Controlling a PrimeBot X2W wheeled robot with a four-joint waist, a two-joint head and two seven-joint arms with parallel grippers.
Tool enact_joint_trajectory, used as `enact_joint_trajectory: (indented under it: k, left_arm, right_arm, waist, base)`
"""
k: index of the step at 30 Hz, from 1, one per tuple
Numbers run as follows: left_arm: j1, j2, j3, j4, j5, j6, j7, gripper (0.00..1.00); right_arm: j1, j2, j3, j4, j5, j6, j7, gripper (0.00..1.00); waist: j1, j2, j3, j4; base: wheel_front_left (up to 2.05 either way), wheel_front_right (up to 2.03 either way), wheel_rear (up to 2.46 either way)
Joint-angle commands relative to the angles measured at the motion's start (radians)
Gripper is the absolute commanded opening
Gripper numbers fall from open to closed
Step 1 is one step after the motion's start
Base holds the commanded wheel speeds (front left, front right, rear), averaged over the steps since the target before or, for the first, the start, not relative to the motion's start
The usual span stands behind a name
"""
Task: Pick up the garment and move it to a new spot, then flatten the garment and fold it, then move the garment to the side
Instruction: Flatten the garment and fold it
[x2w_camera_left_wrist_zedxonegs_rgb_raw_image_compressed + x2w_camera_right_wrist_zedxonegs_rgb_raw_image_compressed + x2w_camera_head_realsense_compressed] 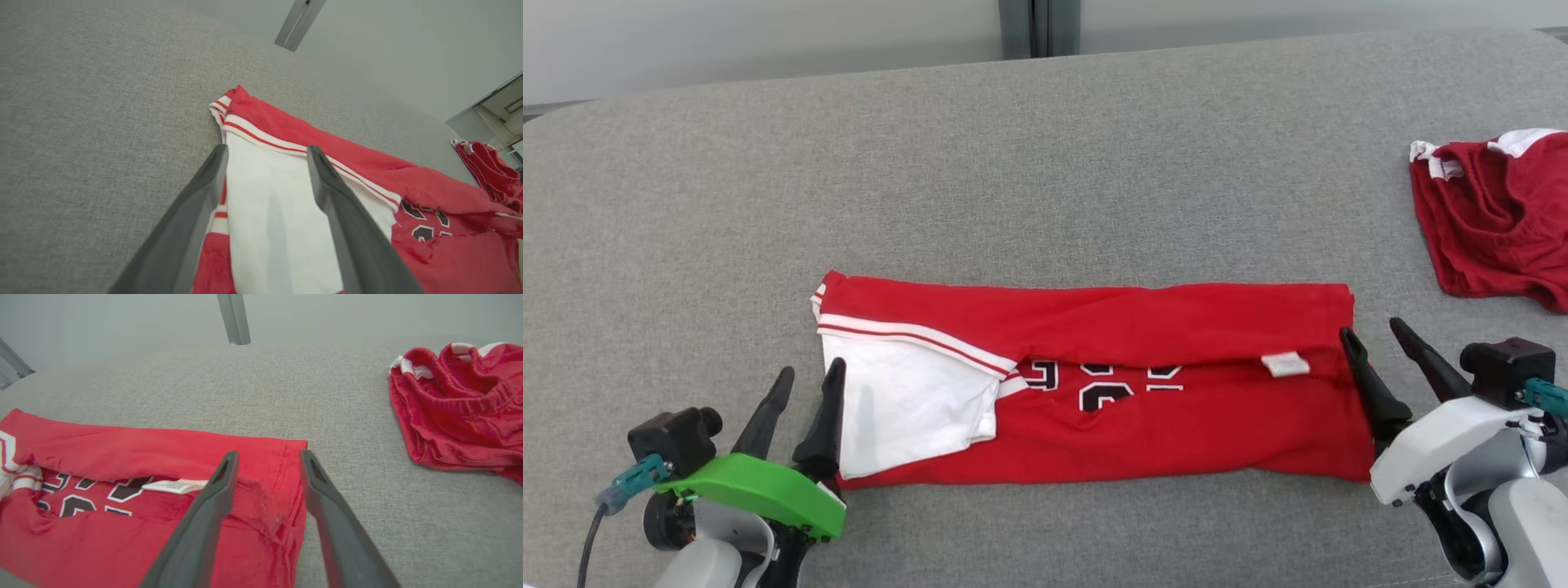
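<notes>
Grey woven-fabric padded surface [1045,163] spans your whole work area.

Bright red T-shirt with white sleeves [1176,441] lies near centre, folded into a long band running left to right. The far long edge is folded over toward you, half covering the black, white-outlined print [1094,390]. The white sleeve with red-striped trim [898,400] lies flat on top at the left end.

Smaller dark red crumpled garment with white trim [1494,220] sits far right, well apart from the T-shirt.

Your left gripper [811,367] is at the shirt's left end with its fingers spread and nothing pinched; in the left wrist view one finger [204,192] lies along the sleeve's edge and the other over the white cloth.

Your right gripper [1370,327] is at the right end, fingers likewise apart and empty, straddling the hem.

Small white tag [1285,364] lies just left of the right gripper.
</notes>
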Motion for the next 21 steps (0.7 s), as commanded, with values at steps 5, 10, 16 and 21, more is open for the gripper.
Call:
enact_joint_trajectory:
  k: [5, 10, 16, 21]
  left_arm:
    - [0.01, 0.012, 0.018, -0.023, 0.065, 0.042, -0.07, 1.0]
    - [0.011, 0.006, 0.009, -0.042, 0.126, 0.073, -0.095, 1.0]
    - [0.01, -0.029, -0.003, -0.058, 0.185, 0.112, -0.111, 1.0]
    - [0.003, -0.055, -0.014, -0.053, 0.212, 0.125, -0.115, 1.0]
  right_arm:
    - [0.074, 0.034, -0.083, 0.014, -0.018, -0.001, -0.032, 1.0]
    - [0.107, 0.078, -0.179, 0.01, -0.04, -0.001, -0.015, 1.0]
    - [0.064, 0.123, -0.228, 0.018, -0.095, -0.001, 0.104, 1.0]
    - [0.005, 0.146, -0.209, 0.071, -0.137, -0.001, 0.204, 1.0]
  waist:
    - [0.0, -0.0001, -0.025, 0.006]
    - [0.0, -0.0001, -0.047, 0.01]
    - [0.0, -0.0001, -0.069, 0.015]
    - [0.0, -0.0001, -0.078, 0.026]
  base:
    - [0.0, 0.0, 0.0]
    - [0.0, 0.0, 0.0]
    - [0.0, 0.0, 0.0]
    - [0.0, 0.0, 0.0]
